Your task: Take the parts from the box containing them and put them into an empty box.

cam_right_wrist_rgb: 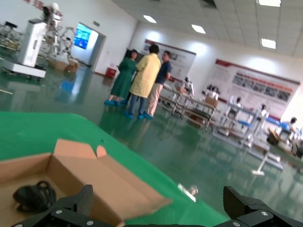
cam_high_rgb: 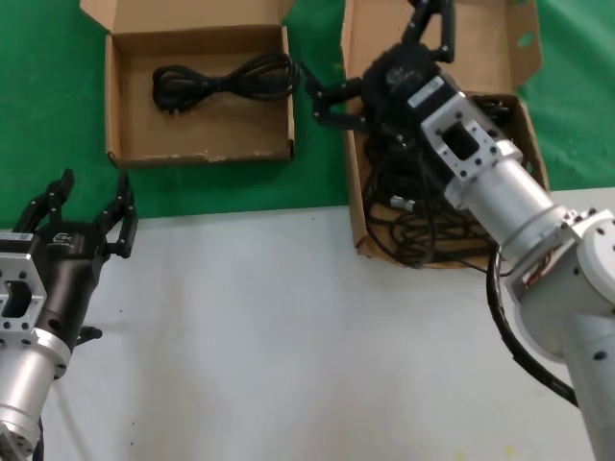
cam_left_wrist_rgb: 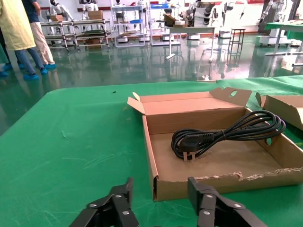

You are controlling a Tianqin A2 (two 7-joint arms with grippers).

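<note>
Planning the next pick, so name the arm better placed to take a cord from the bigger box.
Right. The right gripper hangs open at the bigger box, high up, its fingers past the tangled cords. The left gripper sits open over the green cloth's edge, near the smaller box.

Green cloth [cam_high_rgb: 48, 115]: covers upper frame.
White table [cam_high_rgb: 269, 336]: fills lower frame.
People [cam_right_wrist_rgb: 142, 80]: standing, far background.

From the head camera, my right arm covers most of the bigger box [cam_high_rgb: 360, 206], so I cannot count the cords [cam_high_rgb: 423, 235] inside it. The top of its lid flap [cam_high_rgb: 500, 38] is cut by the frame edge. In the right wrist view the people [cam_right_wrist_rgb: 142, 80] far behind are blurred.
</note>
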